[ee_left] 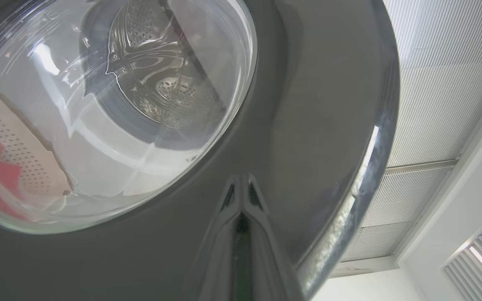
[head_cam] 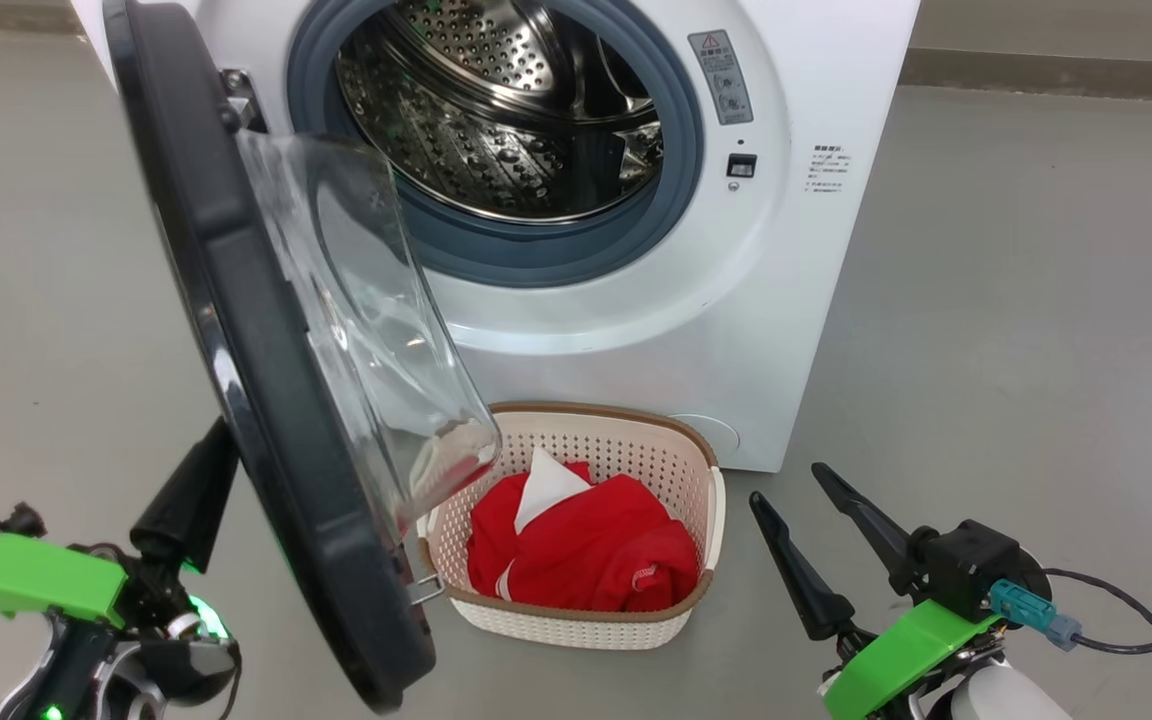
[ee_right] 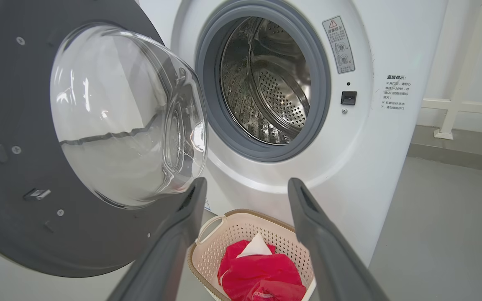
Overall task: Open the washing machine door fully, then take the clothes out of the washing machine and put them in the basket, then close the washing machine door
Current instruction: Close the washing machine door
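Observation:
The washing machine (head_cam: 786,300) stands with its steel drum (head_cam: 506,110) showing no clothes. The washing machine door (head_cam: 236,330) swings out toward me, its black rim edge-on and its glass bowl (head_cam: 366,330) facing the machine. The red clothes (head_cam: 576,560) with a white patch lie in the basket (head_cam: 626,450) on the floor below the opening. My left gripper (head_cam: 206,465) is shut, empty, behind the door's outer face; in the left wrist view its tips (ee_left: 241,184) point at the door's rim (ee_left: 308,125), contact unclear. My right gripper (head_cam: 788,485) stands open and empty, right of the basket.
In the right wrist view the open right gripper (ee_right: 247,184) frames the basket (ee_right: 241,234), the clothes (ee_right: 262,271) and the door (ee_right: 15,167). Grey floor (head_cam: 1016,350) spreads right of the machine. A white railing (ee_right: 454,104) stands far right.

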You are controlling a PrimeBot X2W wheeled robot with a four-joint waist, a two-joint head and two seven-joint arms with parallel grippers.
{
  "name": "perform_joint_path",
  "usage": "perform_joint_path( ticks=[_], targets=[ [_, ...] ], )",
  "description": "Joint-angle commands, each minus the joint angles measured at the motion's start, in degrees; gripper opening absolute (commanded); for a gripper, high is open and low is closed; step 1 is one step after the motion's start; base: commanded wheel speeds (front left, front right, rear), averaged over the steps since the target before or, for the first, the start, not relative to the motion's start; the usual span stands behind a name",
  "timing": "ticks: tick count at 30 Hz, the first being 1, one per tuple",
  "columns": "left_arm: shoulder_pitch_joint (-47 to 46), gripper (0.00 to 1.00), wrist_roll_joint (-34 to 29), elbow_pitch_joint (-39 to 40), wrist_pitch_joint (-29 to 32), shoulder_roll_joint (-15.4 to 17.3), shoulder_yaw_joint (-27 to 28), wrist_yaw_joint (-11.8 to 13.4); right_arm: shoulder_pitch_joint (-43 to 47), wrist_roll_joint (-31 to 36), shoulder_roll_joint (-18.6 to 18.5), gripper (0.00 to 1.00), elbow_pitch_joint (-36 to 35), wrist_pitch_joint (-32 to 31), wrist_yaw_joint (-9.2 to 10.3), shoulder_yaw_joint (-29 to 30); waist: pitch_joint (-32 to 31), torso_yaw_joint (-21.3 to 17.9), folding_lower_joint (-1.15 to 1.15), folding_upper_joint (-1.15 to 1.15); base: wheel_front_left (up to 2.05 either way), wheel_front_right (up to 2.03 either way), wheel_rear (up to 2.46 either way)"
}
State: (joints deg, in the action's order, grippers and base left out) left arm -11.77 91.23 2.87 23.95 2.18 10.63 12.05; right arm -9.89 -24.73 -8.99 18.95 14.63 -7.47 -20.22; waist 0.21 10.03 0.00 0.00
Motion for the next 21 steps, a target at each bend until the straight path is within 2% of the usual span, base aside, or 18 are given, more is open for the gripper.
perform_joint_path(
  ticks=[1, 3, 5, 14, 17, 21],
  targets=[
    [-0.41, 1.0, -0.53, 2.04, -0.38, 0.9, 1.68, -1.07, -1.04, -0.33, -0.09, 1.0, -1.23, 0.37, -0.02, -0.57, -0.01, 0.12, 0.0, 0.0, 0.0, 0.0, 0.0],
    [0.03, 1.0, -1.94, 2.55, -1.72, 1.38, 2.23, -2.39, -1.0, -0.3, -0.02, 1.0, -1.3, 0.37, -0.02, -0.49, 0.0, 0.19, 0.0, 0.0, 0.0, 0.0, 0.0],
    [0.75, 1.0, -5.79, 3.29, -4.26, 2.81, 2.4, -4.82, -1.02, -0.26, 0.03, 1.0, -1.35, 0.37, -0.02, -0.42, 0.08, 0.23, 0.0, 0.0, 0.0, 0.0, 0.0],
    [4.59, 1.0, -35.48, 2.11, -22.87, 10.43, -2.29, -12.68, -1.12, -0.45, 0.12, 1.0, -1.39, 0.37, -0.02, -0.35, 0.36, 0.3, 0.0, 0.0, 0.0, 0.0, 0.0],
    [5.84, 1.0, -45.6, 1.7, -28.81, 12.8, -4.82, -13.61, -1.11, -0.68, 0.25, 1.0, -1.4, 0.37, -0.02, -0.27, 0.33, 0.27, 0.0, 0.0, 0.0, 0.0, 0.0],
    [7.46, 1.0, -56.56, 0.32, -34.43, 14.85, -7.78, -12.06, -1.01, -1.03, 0.37, 1.0, -1.35, 0.37, -0.02, -0.24, 0.22, 0.18, 0.0, 0.0, 0.0, 0.0, 0.0]
  ],
)
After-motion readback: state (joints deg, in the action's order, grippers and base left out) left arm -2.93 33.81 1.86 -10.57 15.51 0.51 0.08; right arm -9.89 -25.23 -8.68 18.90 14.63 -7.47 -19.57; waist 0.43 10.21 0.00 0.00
